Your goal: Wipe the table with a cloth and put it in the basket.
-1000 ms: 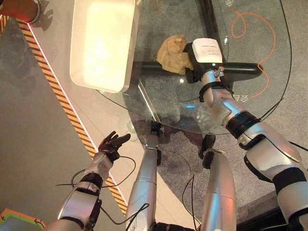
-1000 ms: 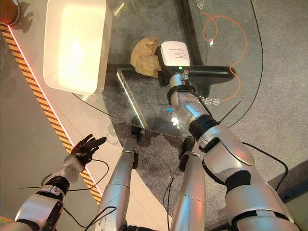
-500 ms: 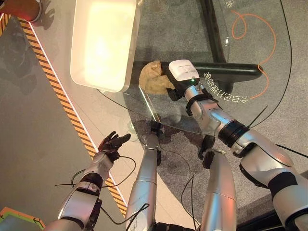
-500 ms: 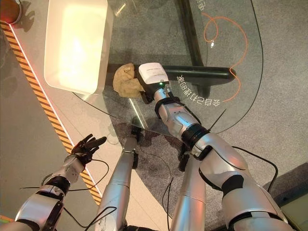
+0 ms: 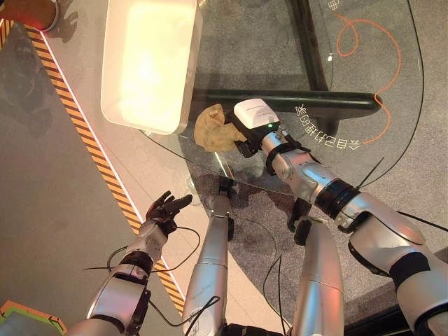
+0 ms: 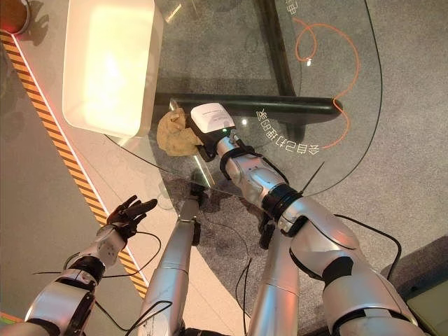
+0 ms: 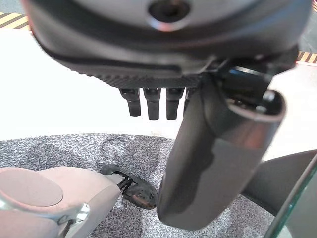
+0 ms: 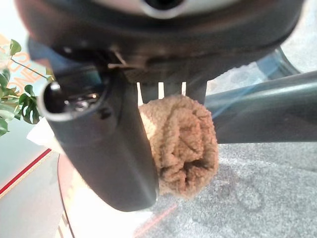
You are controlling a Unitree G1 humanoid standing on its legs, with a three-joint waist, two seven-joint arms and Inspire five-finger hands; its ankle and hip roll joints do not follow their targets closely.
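A tan cloth (image 5: 213, 129) lies bunched on the round glass table (image 5: 364, 84), close to its near-left edge. My right hand (image 5: 253, 119) is shut on the cloth and presses it to the glass. The right wrist view shows the cloth (image 8: 181, 144) pinched between the thumb (image 8: 109, 148) and the fingers. A white basket (image 5: 189, 84) stands on the table's far-left part, just beyond the cloth. My left hand (image 5: 162, 210) hangs low off the table's left side, over the floor, with relaxed open fingers (image 7: 151, 101).
Under the glass runs a black table frame (image 5: 329, 101). An orange line is printed on the glass at the far right. Yellow-black striped tape (image 5: 91, 140) crosses the floor to the left of the table.
My right hand has dragged the cloth across the glass to the left and toward the near edge, ending beside the basket. The left hand has barely moved.
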